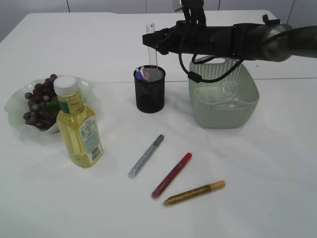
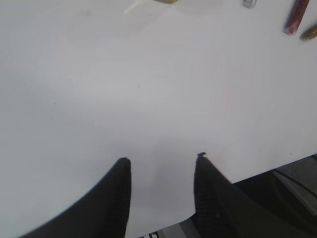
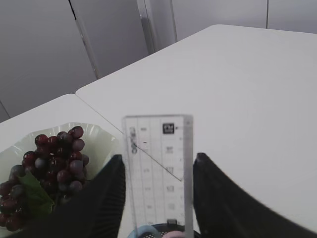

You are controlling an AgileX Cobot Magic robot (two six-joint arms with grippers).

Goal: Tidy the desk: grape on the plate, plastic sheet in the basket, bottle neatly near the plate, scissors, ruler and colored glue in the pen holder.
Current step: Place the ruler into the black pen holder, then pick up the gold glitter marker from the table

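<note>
Partly hidden: ruler point(image 3: 157, 173) base inside pen holder point(image 1: 149, 89) | right fingers point(image 3: 111, 191) spread beside it | left fingers point(image 2: 119, 193) released

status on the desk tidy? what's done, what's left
Done: grapes on the plate, bottle beside it, plastic sheet in the basket. In hand: ruler upright in the pen holder, right gripper open around it. Left: three glue pens on the table. Left gripper idle, open.
</note>
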